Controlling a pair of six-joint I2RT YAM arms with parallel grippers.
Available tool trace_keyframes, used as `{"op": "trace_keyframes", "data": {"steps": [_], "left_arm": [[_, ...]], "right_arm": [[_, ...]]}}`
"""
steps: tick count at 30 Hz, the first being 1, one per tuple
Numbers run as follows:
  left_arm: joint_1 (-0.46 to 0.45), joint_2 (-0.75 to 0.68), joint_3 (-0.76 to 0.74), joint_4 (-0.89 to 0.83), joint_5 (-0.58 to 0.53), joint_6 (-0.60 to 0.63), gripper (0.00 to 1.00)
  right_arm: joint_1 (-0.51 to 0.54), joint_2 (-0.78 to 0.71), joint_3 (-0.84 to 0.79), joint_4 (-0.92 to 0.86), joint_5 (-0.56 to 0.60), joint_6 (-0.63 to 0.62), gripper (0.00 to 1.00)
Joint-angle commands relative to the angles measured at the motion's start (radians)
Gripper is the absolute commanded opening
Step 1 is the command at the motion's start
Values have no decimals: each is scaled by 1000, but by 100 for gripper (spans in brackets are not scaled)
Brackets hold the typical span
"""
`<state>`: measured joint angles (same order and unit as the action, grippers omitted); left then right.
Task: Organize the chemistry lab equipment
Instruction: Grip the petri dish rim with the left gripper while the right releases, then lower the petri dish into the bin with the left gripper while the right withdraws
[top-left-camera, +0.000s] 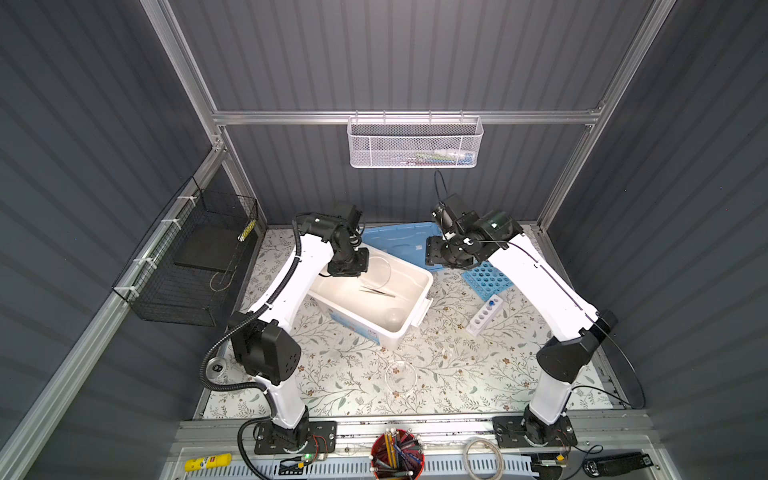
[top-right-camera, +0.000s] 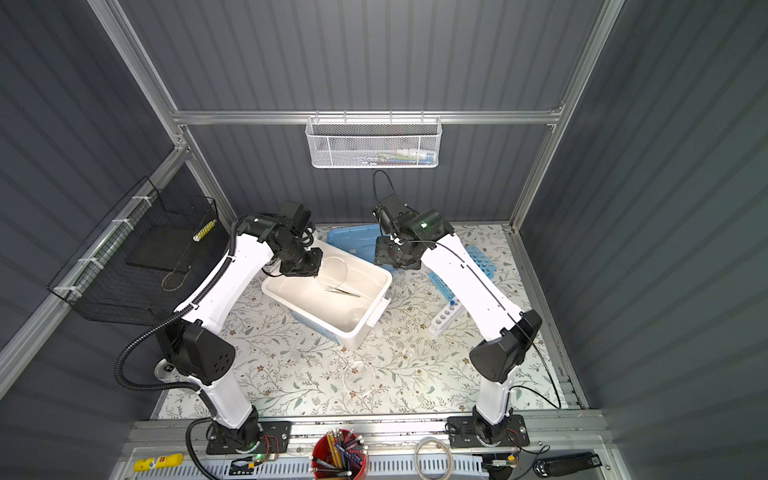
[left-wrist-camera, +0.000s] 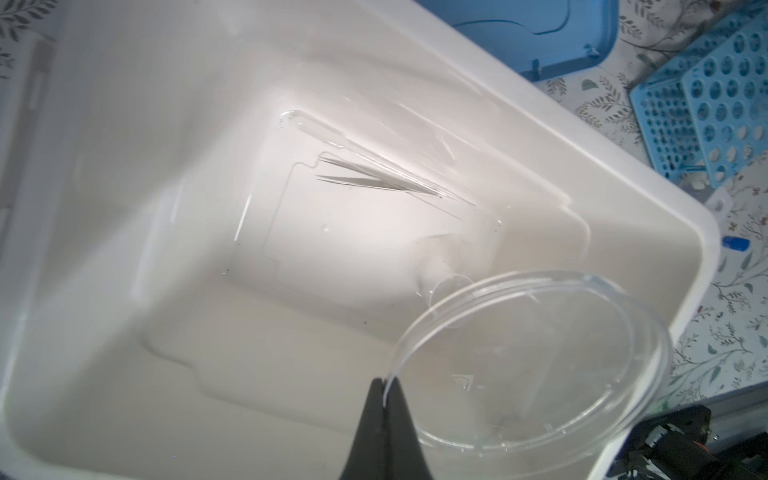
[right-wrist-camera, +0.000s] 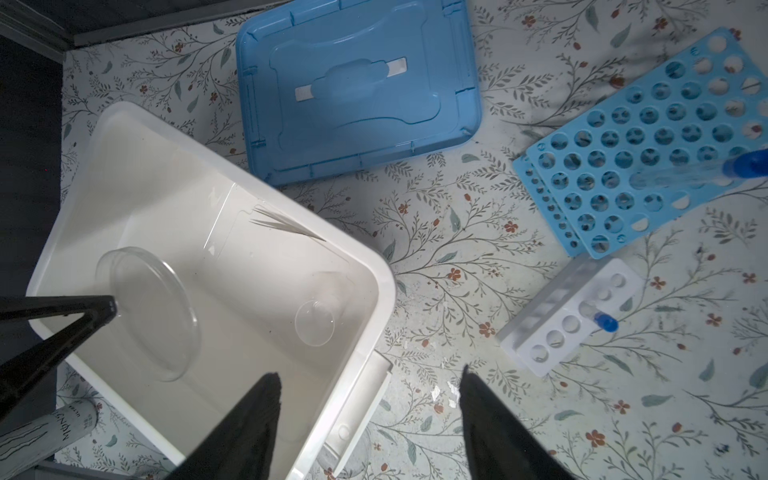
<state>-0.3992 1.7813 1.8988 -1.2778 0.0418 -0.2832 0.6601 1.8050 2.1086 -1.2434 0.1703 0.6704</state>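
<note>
Dish pinched at rim by left end effector, hung tilted over white bin, tweezers lay inside bin, right end effector was spread near bin, second dish sat on surface

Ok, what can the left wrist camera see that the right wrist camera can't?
Only the left wrist view: a clear dropper lying beside the tweezers; I can't make it out in the right wrist view. Only the right wrist view: the right gripper, open, and a blue-capped tube at the blue rack. Both: the white bin, the tweezers, the blue lid and the left gripper pinching a round clear dish by its rim.
</note>
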Motion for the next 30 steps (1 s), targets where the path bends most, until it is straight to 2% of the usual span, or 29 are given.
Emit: {"op": "trace_keyframes", "data": {"steps": [1, 6, 12, 14, 20, 25, 30], "left_arm": [[2, -44, -46, -35, -32, 68, 0], [14, -28, -86, -11, -40, 82, 0], [18, 9, -92, -16, -89, 100, 0], [22, 51, -67, -18, -100, 114, 0], [27, 157, 8, -20, -113, 127, 0], [34, 206, 2, -15, -105, 131, 0], [35, 189, -61, 12, -123, 92, 0]], "right_arm": [[-31, -20, -89, 90, 17, -30, 71], [-104, -51, -237, 258, 10, -95, 73], [-207, -50, -322, 391, -40, -126, 79], [-241, -29, -316, 418, -74, -136, 86], [-296, 59, -205, 383, -123, -184, 99], [-330, 77, -212, 408, -162, -181, 99], [-359, 87, -204, 406, -201, -206, 99]]}}
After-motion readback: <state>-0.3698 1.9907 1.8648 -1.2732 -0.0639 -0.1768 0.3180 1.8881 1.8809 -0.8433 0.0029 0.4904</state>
